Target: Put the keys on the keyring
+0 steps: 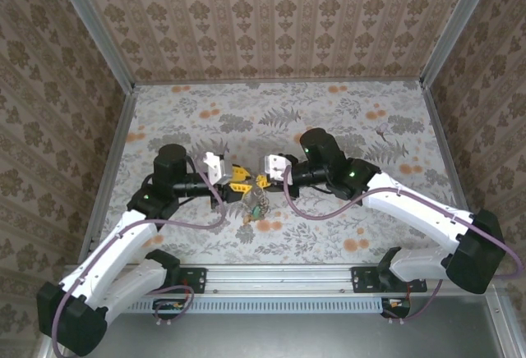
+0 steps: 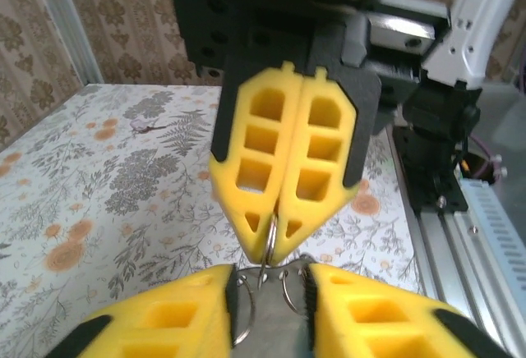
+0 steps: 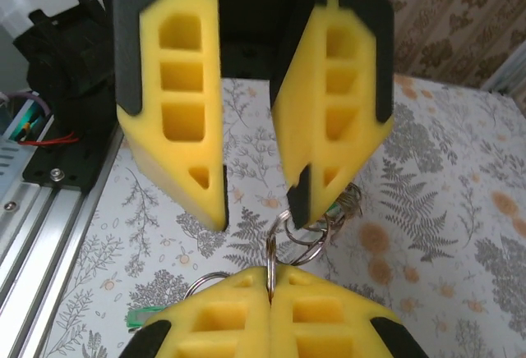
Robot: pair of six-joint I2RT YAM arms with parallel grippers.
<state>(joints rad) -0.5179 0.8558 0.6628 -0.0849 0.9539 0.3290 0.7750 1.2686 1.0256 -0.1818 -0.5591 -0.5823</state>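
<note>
1. The flat table with a grey-and-orange floral print (image 1: 329, 120) lies inside patterned walls, with a metal rail along its near edge.
2. The white-and-black left arm (image 1: 123, 239) and the white-and-black right arm (image 1: 419, 210) both reach inward, and their heads meet above the middle of the table.
3. The left gripper with yellow honeycomb fingers (image 3: 256, 210) faces the right one tip to tip. Its fingers stand partly apart, and table shows through the gap at the tips. From its own wrist camera a flat grey piece sits between the fingers; whether it is actually clamped I cannot tell.
4. The right gripper with matching yellow fingers (image 2: 271, 247) is closed tight, its pads pressed together on a wire.
5. The keyring, a thin loop of wire (image 3: 269, 255), stands edge-on, pinched in the right gripper's tips just in front of the left gripper.
6. A cluster of small silvery split rings (image 3: 311, 239) hangs against one left fingertip.
7. The keys, a small bunch of flat metal pieces (image 1: 257, 207), dangle beneath the two grippers; the green-headed key (image 3: 140, 317) shows low beside the right fingers.
</note>
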